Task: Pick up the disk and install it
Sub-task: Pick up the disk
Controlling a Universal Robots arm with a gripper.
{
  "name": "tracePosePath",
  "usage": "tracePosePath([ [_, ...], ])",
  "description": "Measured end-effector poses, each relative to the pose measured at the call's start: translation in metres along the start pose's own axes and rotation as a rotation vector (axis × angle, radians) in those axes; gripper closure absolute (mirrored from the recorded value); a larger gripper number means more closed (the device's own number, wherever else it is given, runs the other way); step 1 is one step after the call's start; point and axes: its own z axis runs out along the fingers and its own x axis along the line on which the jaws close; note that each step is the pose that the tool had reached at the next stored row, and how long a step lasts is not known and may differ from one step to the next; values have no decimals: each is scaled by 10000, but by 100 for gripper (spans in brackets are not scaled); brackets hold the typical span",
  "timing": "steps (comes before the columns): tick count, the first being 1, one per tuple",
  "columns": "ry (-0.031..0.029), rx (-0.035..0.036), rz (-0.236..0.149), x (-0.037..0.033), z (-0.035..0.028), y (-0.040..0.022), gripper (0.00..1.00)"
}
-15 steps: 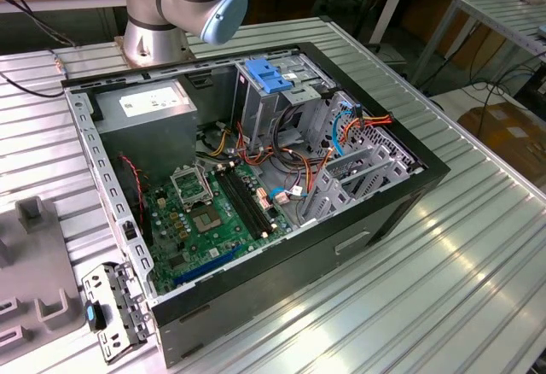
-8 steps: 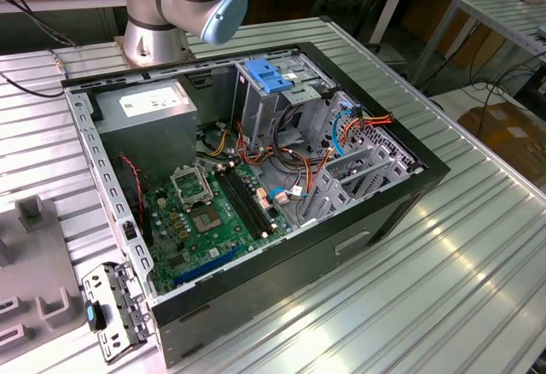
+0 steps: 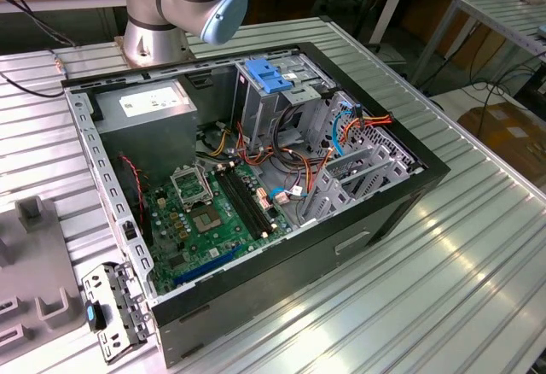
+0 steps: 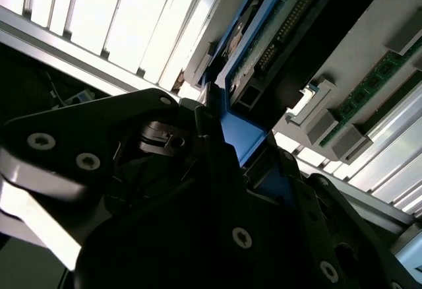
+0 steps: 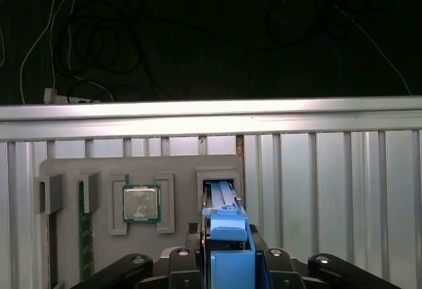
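The gripper (image 5: 228, 262) clamped on the disk (image 5: 223, 198)
It pinches the blue rail (image 5: 229, 233) (seen edge-on) at a grey holder tray's (image 5: 99, 170) slot; 1 CPU (image 5: 141, 204) sits alongside.

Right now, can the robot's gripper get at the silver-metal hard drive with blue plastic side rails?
Very likely yes. In both wrist views the gripper seems closed on the silver-metal hard drive with blue plastic side rails, clamping one blue rail, with nothing between them.
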Motion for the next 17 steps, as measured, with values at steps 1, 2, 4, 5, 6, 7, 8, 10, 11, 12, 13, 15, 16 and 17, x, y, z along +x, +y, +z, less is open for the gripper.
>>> tracePosePath([
  [1,0,1,2,0,0,0,63],
  [2,0,1,3,0,0,0,63],
  [4,0,1,7,0,0,0,63],
  [5,0,1,8,0,0,0,63],
  [6,-1,1,10,0,0,0,63],
  [7,-1,1,13,0,1,0,63],
  [8,0,1,15,0,0,0,63],
  [10,-1,2,18,0,0,0,63],
  [11,-1,3,18,0,-2,1,63],
  [12,-1,3,18,0,-7,1,63],
  [13,-1,1,18,0,-13,1,63],
  [15,0,1,18,-1,-35,1,63],
  [16,-1,1,18,-2,-43,2,63],
  [17,-1,2,18,-2,-52,2,63],
])
